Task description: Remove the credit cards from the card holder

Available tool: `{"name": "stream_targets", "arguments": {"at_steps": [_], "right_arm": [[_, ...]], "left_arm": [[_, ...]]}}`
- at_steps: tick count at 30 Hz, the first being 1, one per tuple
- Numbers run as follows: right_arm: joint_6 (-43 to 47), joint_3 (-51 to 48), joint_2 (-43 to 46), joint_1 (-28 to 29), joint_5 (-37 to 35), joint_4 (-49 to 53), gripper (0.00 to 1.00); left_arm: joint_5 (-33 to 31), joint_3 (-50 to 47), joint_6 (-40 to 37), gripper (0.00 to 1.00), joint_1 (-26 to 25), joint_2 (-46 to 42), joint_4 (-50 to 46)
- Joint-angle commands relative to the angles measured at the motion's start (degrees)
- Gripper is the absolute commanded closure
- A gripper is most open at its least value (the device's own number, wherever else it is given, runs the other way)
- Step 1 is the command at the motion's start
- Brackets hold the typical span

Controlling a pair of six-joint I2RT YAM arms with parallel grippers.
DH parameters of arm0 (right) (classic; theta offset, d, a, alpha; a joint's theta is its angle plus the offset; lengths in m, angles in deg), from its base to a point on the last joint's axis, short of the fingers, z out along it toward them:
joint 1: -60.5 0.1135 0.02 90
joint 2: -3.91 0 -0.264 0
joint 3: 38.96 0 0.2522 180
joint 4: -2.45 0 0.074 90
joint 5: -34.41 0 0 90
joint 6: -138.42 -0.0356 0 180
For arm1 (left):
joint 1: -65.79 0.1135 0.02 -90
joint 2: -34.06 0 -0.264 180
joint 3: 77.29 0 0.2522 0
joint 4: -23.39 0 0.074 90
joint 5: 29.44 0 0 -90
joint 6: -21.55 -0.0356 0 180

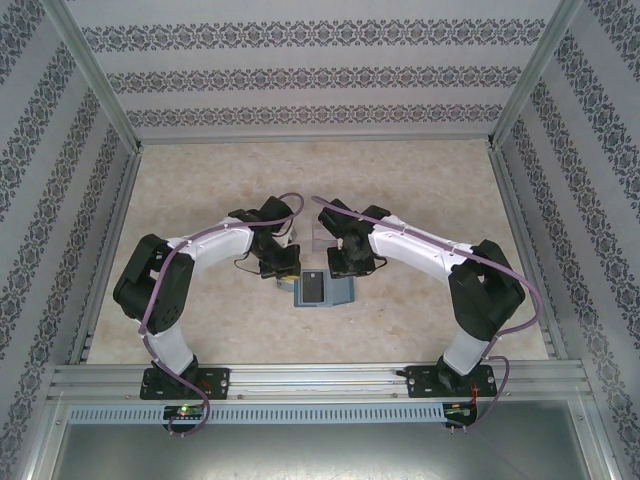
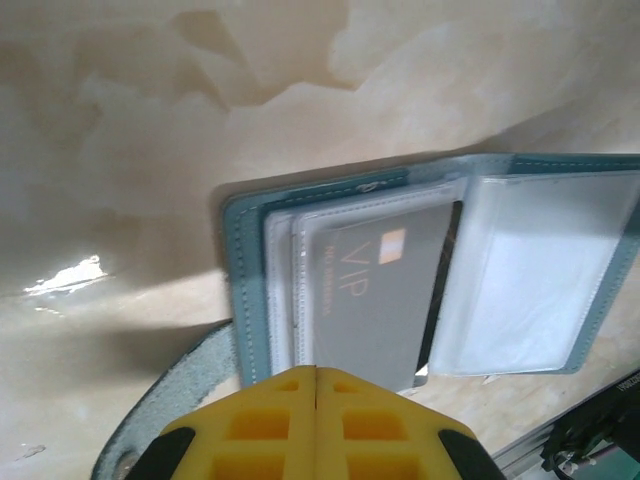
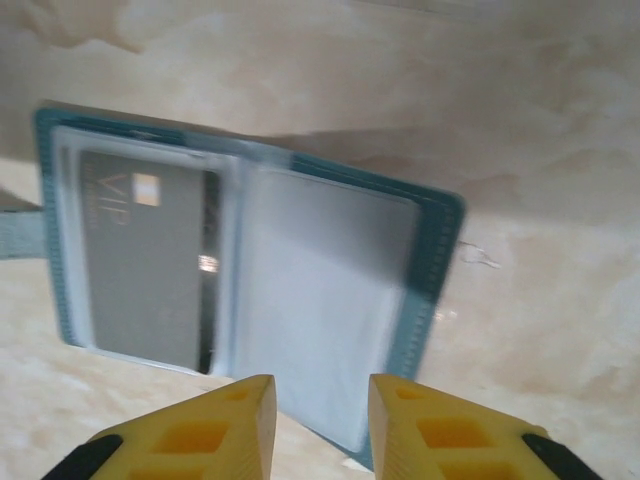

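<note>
Yellow ribbed left fingers (image 2: pixel 270 425) rise from the bottom of the left wrist view, pressed together along one seam, their tips at the near edge of the wallet; I cannot tell whether anything is caught between them. In the right wrist view the yellow right fingers (image 3: pixel 215 425) stand spread, with the wallet's near edge showing in the gap.

Beneath everything lies the pale, marbled beige desk (image 1: pixel 420 200). From above, both white-and-black arms bend inward, so their heads meet over the middle of the desk. Between and just below them the small teal-blue folding card holder (image 1: pixel 340 295) lies flat and open on the desk – two panels side by side, stitched teal border around paler insides. One panel carries a frosted clear plastic sleeve (image 3: pixel 320 290) with nothing readable in it. The other holds a grey rectangular credit card (image 2: pixel 380 300) tucked in its sleeve, marked "VIP", with a small orange-and-white square and a dark stripe along one long edge. A teal closure tab (image 2: pixel 170 390) curls out from the card-side panel – its end lies beside the left fingers.
</note>
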Motion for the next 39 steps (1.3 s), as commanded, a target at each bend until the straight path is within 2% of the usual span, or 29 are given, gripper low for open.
{"name": "stream_targets", "arguments": {"at_steps": [1,8,11,17,39], "right_arm": [[-2.1,-1.0,0.2,-0.7,5.9,-5.2,0.72],[-6.4,-5.9,-2.0,-1.7,14.2,-16.2,0.83],[-7.3,-7.6,-2.7,-1.9,15.2,-19.2,0.90],[-7.7,-8.9,-4.3,-2.4,16.0,-21.5,0.97],[-6.7,-8.5,-7.4,-2.6,16.1,-21.8,0.98]], "left_arm": [[1.6,2.1,0.6,1.00,-1.2,0.9,-0.8],[2.9,3.6,0.7,1.00,-2.2,3.5,0.5],[3.3,3.7,0.8,1.00,-2.7,4.6,1.1],[3.6,3.6,0.8,1.00,-3.2,6.3,1.7],[2.5,2.5,0.3,1.00,-3.2,7.4,1.6]]}}
